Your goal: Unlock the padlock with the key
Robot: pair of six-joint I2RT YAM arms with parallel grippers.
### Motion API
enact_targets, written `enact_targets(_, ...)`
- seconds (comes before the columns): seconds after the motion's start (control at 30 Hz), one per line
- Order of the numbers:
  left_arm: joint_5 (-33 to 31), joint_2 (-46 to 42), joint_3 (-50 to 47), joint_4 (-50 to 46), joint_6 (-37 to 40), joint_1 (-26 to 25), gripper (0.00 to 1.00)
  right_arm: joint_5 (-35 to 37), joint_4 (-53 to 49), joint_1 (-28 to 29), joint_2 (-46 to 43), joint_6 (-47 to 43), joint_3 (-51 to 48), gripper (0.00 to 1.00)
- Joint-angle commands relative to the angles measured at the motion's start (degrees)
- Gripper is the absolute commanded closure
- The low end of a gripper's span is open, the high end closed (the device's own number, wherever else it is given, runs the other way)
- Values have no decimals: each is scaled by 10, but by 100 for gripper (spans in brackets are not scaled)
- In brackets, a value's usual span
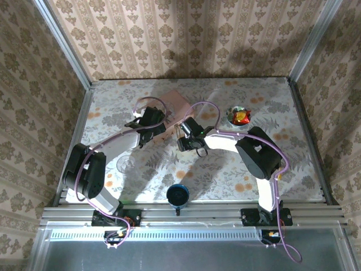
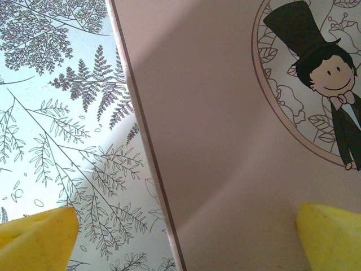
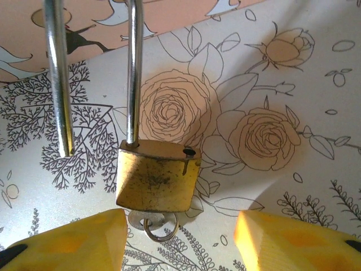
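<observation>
The padlock (image 3: 157, 178) lies on the flowered tablecloth, a worn brass body with a long silvery shackle (image 3: 133, 73). One shackle leg sits in the body. The other leg (image 3: 59, 84) hangs free to the left, and its hole (image 3: 189, 151) is empty. The key (image 3: 145, 219), with a small ring, sticks out of the lock's underside. My right gripper (image 3: 180, 228) is open, its yellow fingers (image 3: 73, 240) on either side of the key and not touching it. My left gripper (image 2: 186, 226) is open wide above the edge of the pink box (image 2: 225, 113).
The pink box (image 1: 176, 103) lies at the middle back of the table (image 1: 247, 192), with both grippers (image 1: 151, 121) (image 1: 189, 134) beside it. A bowl with red and yellow contents (image 1: 240, 116) sits at the right back. A blue cup (image 1: 177, 195) stands near the front edge, a clear glass (image 1: 127, 164) to its left.
</observation>
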Motion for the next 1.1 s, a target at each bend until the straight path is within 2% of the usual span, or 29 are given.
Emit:
enact_targets(0.0,11,15,3,-14,-11,5,0,62,65,-3,32,-39,-16,41)
enact_targets(0.3,24,-1,-10,-3,-16,4,0,56,131,7,-24,-51,-70,36)
enact_targets(0.57,22,4,-5,-2,-15,4,0,85,116,11,21,-76,-16,34)
enact_targets(0.77,22,6,-5,-3,-15,5,0,81,104,15,46,-92,8,34)
enact_targets(0.87,22,5,-4,-3,-16,6,0,83,104,16,48,-96,2,36)
enact_targets(1.0,21,2,-3,-3,-16,7,0,78,100,16,46,-102,-12,46)
enact_targets(1.07,20,1,-3,-3,-16,7,0,72,97,17,45,-103,-20,48)
